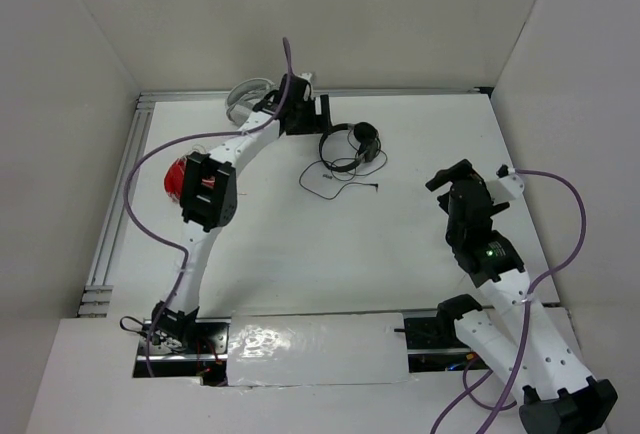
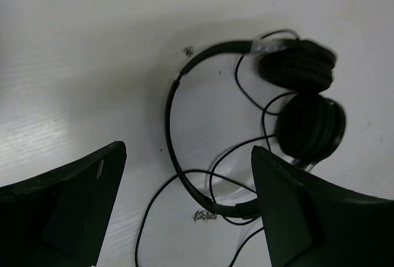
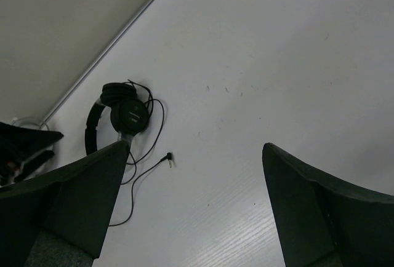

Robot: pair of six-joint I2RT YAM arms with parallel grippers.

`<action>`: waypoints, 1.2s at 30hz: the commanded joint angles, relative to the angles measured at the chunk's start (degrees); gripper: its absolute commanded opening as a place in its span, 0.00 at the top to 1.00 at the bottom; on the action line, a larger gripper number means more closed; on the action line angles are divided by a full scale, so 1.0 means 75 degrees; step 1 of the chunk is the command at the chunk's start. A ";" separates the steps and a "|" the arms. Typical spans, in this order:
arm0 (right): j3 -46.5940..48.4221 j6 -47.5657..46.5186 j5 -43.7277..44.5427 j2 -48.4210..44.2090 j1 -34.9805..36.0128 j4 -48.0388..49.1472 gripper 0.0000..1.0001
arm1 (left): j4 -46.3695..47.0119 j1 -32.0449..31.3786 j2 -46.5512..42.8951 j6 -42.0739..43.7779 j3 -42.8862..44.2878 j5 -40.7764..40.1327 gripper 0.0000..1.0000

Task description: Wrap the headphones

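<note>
The headphones (image 1: 366,138) lie far-centre on the worktop (image 1: 300,254), cord loose, just beside the open left pincer (image 2: 188,208), seemingly untouched, while the right pincer (image 3: 194,211) gapes well apart.

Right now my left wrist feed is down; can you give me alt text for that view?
Black headphones lie on the white table, headband arcing left, both earcups close together at upper right, the cord looping loosely across the band. The left gripper hangs open above them, its two fingers framing the lower corners, nothing held.
</note>
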 commanded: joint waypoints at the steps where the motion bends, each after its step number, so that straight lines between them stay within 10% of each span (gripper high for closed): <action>1: 0.0005 0.0130 0.0309 0.0060 -0.0001 0.0035 0.03 | -0.0031 -0.0211 -0.0004 0.0078 0.0013 -0.0327 0.05; 24: 0.0216 0.0188 0.0474 0.0764 -0.0001 -0.0117 0.03 | -0.0156 -0.0750 0.1518 0.0101 0.0691 -0.1898 0.26; 30: 0.0228 0.0235 0.0497 0.0752 0.0011 -0.0187 0.03 | -0.0226 -0.0844 0.1789 0.0160 0.0902 -0.2262 0.61; 36: 0.0076 0.0235 0.0485 0.0553 0.0011 -0.0082 0.03 | 0.0137 -0.1089 0.1683 0.0768 0.0621 -0.3349 0.76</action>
